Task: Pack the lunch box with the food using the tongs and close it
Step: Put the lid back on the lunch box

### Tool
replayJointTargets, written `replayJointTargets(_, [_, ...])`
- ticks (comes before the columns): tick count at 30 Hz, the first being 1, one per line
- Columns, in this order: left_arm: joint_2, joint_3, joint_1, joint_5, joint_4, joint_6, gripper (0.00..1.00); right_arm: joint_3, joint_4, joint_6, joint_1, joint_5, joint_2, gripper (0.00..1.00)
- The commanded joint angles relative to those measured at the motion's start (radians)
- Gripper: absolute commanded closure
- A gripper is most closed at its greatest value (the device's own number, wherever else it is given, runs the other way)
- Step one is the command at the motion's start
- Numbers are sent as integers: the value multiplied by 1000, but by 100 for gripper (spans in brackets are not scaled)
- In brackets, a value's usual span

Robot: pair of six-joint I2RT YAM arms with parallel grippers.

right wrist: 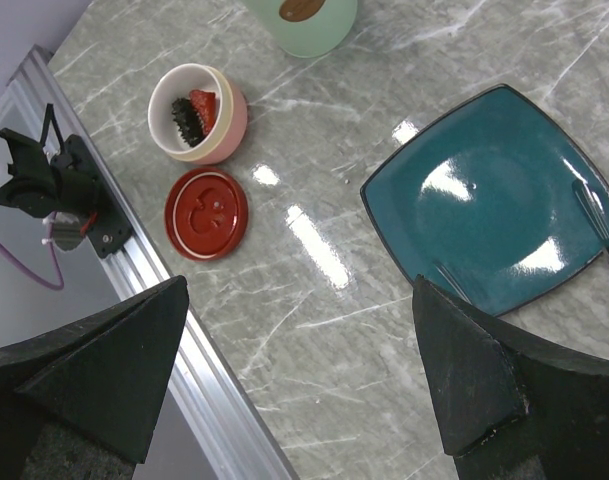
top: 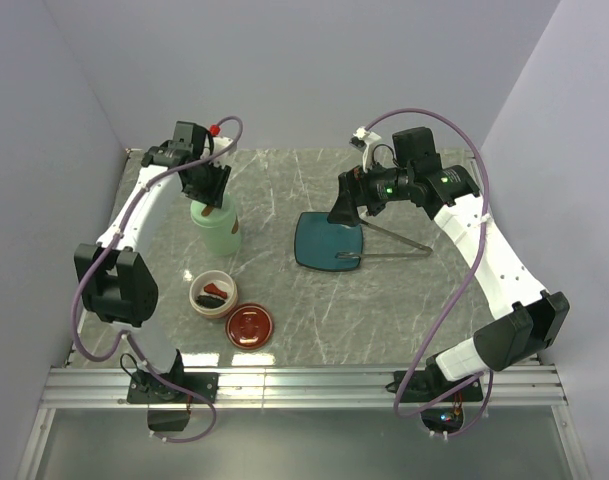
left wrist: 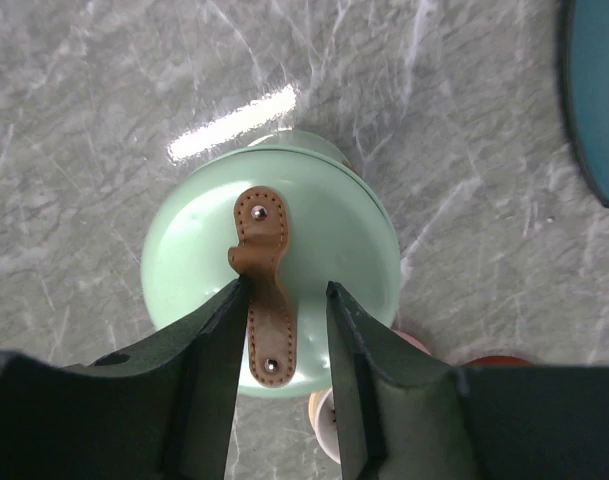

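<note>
The coming move turns on the brown leather strap (left wrist: 264, 240) on top of the mint-green lid (left wrist: 329, 230). It lies directly under the left claw (left wrist: 287, 290), in the gap between the two fingers. In the left wrist view the strap's long axis runs along that gap, away from the palm, so the fingers would close across its narrow width.

The left claw is partly apart. One finger looks to be at the strap's edge and the other stands off it with lid showing between, so the strap is straddled and not pinched. The lid sits over the mint-green pot (top: 224, 238). Whether it is fully seated on the rim cannot be told.

The left arm is plainly the nearer one. The right claw (right wrist: 302, 292) hangs well to the right of the pot, above the teal plate (right wrist: 484, 200). Its fingers are spread wide and hold nothing. The tongs (top: 394, 243) lie on the table (top: 284, 190) across the plate edge farthest from the pot.

On the pot's near side stands the cream bowl (right wrist: 229, 125), uncovered, with a red and a dark piece (right wrist: 194, 110) of food inside. The dark-red lid (right wrist: 206, 212) lies flat just beyond the bowl, farther from the pot. Judged from this, closing is under way and the bowl's lid has yet to go on.
</note>
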Motion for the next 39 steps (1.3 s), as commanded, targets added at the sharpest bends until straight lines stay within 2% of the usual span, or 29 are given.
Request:
replayJointTargets(1, [-22,-93,-3,2,18,17,58,30,-4,-5,-4,-9,-10,0])
replayJointTargets(9, [21,-196,-5,-12,6,49,60,31,-13,-11,-6,-5,-12,0])
replayJointTargets(22, [10,-199,-5,-3,-48,63,61,25,-29,-24,-6,-3,-10,0])
replayJointTargets(24, [3,-196,-5,-2,-42,63,59,24,-27,-27,-4,-5,-9,0])
replayJointTargets(29, [-39,-96,20,32,-11,52,47,19,-30,-40,-4,0,-4,0])
replayJointTargets(35, [-66,88,87,121,13,40,40,5,-33,-89,-3,-6,9,0])
replayJointTargets(39, [-125,99,110,169,84,23,39,4,-30,-105,19,7,42,2])
